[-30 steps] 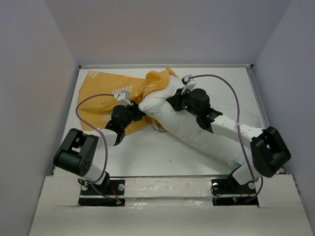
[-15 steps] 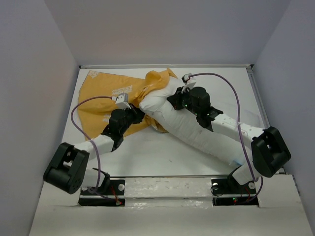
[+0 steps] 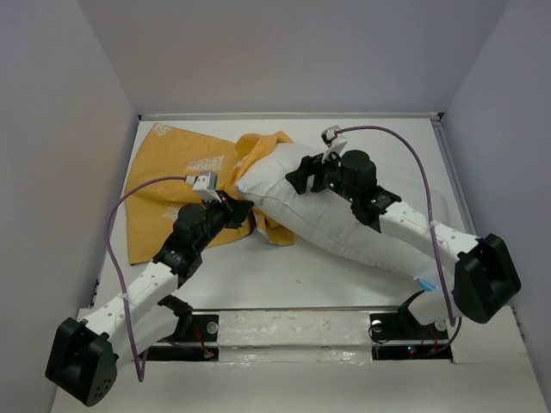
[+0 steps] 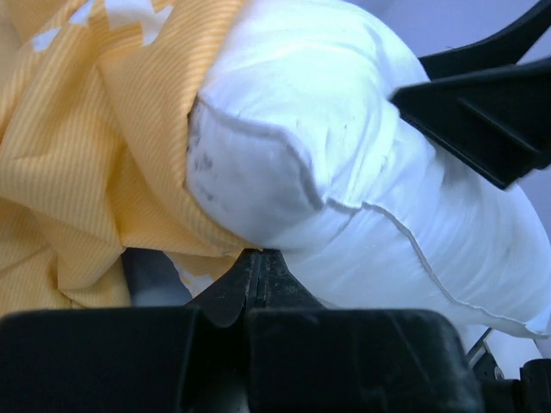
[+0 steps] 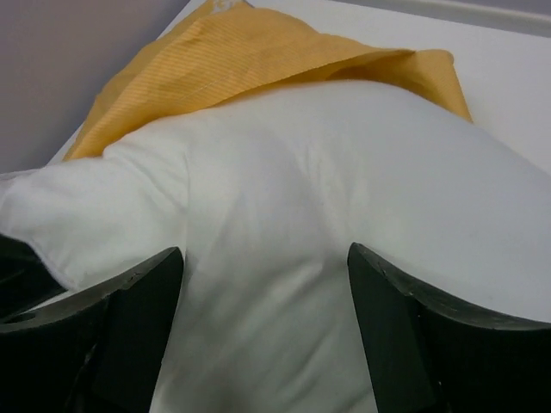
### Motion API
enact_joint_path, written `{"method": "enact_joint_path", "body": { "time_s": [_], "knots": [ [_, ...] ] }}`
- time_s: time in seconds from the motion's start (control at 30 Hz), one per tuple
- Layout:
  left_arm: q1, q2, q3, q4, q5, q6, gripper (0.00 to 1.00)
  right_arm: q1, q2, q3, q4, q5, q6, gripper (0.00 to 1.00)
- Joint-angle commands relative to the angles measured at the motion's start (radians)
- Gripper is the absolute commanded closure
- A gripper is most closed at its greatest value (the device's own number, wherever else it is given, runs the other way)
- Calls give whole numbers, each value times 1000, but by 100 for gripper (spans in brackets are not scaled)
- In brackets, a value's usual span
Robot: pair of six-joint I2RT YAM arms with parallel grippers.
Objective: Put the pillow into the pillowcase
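Left arm [image 3: 146, 288] stretches low and forward, left gripper [image 4: 258, 268] pinched shut; right arm [image 3: 486, 275] reaches inward (elbow near its base), right gripper [image 5: 265, 288] spread wide.

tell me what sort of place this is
Probably a lab robot test booth: plain grey walls box in a white table, with left arm and right arm bolted at its near edge.

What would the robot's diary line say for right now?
left hand: shut at mustard-yellow fabric pillowcase edge | right hand: open over plump white rectangular pillow | pillow: mostly outside pillowcase
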Motion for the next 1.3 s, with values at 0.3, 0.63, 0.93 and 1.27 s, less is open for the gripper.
{"method": "enact_joint_path", "body": {
  "time_s": [0.3,0.63,0.93,1.27],
  "knots": [
    [-4,-35,87,26,72,18,100,128,63,236,-390,-338,-154,6],
    [6,-112,323,-56,90,62,100,171,373,233,-383,-205,-118,100],
    [-97,-105,616,-157,137,150,100,171,463,268,-288,-58,-21,100],
    [-157,-15,358,-61,354,30,100,171,401,204,-118,-114,60,100]
  ]
}}
